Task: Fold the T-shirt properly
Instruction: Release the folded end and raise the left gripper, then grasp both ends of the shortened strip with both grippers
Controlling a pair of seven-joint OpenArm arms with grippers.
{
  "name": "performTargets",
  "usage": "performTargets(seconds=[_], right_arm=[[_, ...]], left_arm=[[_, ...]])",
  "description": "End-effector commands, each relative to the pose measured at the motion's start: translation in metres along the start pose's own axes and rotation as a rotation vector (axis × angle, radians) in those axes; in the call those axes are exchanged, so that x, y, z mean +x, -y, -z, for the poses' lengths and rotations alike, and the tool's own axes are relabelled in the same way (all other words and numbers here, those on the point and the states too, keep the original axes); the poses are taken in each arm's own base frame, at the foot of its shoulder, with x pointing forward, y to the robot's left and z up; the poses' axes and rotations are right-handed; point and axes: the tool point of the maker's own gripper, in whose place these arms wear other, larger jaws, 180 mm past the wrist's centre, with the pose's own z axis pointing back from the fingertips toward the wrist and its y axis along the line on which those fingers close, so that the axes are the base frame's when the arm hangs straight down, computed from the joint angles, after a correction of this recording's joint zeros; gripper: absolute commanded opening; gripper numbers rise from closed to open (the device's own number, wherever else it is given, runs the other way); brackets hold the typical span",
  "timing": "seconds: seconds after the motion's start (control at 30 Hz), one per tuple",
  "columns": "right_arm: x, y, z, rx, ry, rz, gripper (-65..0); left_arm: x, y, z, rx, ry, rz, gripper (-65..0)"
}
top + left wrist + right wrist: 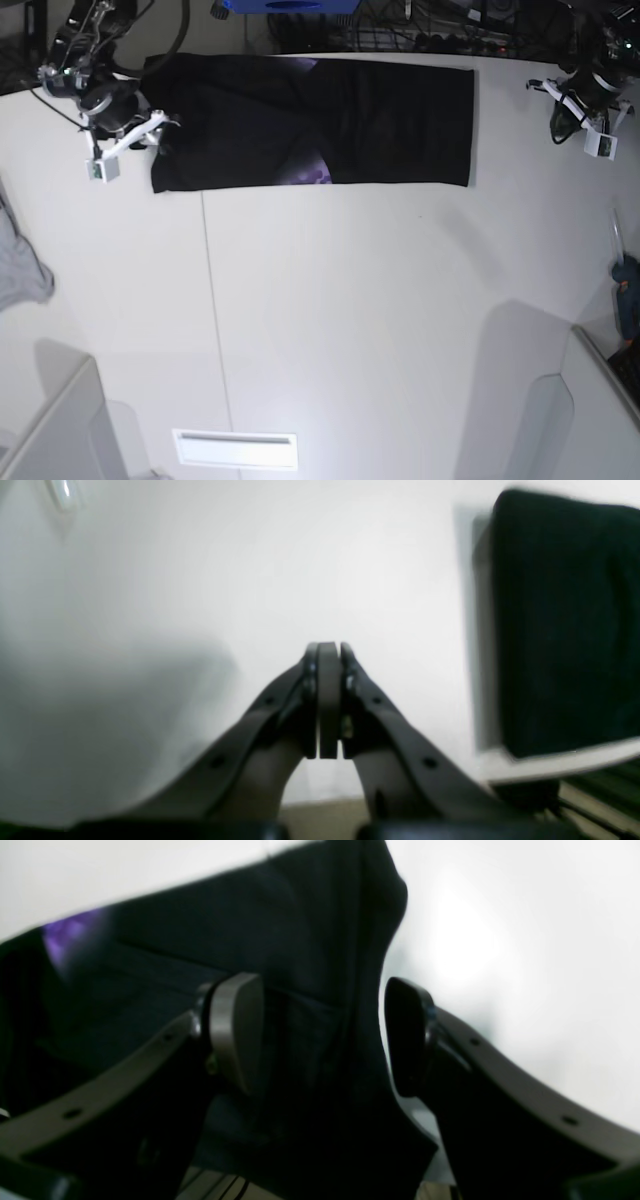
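The T-shirt (320,125) is lying lengthwise across the frame's top; the right gripper (150,135) is gaping, empty, at its left end, while the left gripper (590,125) is sitting pinched shut on nothing, off right.

A robotics lab is suggested: a white table (330,330) is flanked by mounted arms, with tangled cables (420,30) behind
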Motion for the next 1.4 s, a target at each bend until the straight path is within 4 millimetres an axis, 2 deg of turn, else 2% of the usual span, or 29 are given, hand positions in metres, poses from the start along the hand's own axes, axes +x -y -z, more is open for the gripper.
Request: performTargets(seconds=[0.0, 0.1, 0.33, 0.57, 0.83, 0.87, 0.93, 1.0, 1.1, 1.2, 1.27, 1.37], right_arm=[[0.006, 0.001, -0.001, 0.004, 0.021, -0.004, -28.2], [0.002, 0.011, 0.005, -0.003, -0.01, 0.007, -28.2], [-0.018, 0.013, 0.013, 0.007, -0.069, 0.032, -28.2], [-0.038, -0.007, 0.019, 0.054, -0.129, 0.0, -28.2], [-0.041, -0.005, 0.018, 0.051, -0.138, 0.001, -28.4], [-0.04, -0.005, 0.018, 0.051, -0.137, -0.001, -29.3], [-0.038, -0.001, 0.017, 0.044, -0.139, -0.017, -35.4], [-0.041, 0.001, 0.019, 0.043, -0.15, -0.011, -45.6], [-0.038, 0.009, 0.025, 0.037, -0.16, -0.001, -65.0], [-0.031, 0.018, 0.032, 0.028, -0.164, 0.002, -65.0], [-0.025, 0.024, 0.033, 0.02, -0.164, -0.005, -65.0], [-0.008, 0.03, 0.035, 0.01, -0.141, -0.023, -65.0]], left_arm=[[0.009, -0.001, -0.002, -0.011, 0.037, 0.022, -65.0], [-0.002, 0.003, 0.006, -0.041, 0.019, 0.002, -65.0], [-0.02, 0.037, 0.028, -0.15, -0.031, -0.009, -65.0], [-0.017, 0.07, 0.041, -0.241, -0.036, 0.023, -65.0], [-0.025, 0.095, 0.055, -0.317, -0.072, 0.024, -65.0], [-0.026, 0.098, 0.056, -0.326, -0.075, 0.027, -65.0], [-0.027, 0.104, 0.057, -0.34, -0.079, 0.033, -65.0], [-0.026, 0.108, 0.058, -0.352, -0.078, 0.039, -65.0], [-0.021, 0.115, 0.061, -0.369, -0.071, 0.048, -65.0], [-0.018, 0.121, 0.064, -0.379, -0.057, 0.034, -65.0], [-0.008, 0.125, 0.067, -0.386, -0.034, 0.031, -65.0], [0.0, 0.124, 0.072, -0.359, -0.018, -0.013, -65.0]])
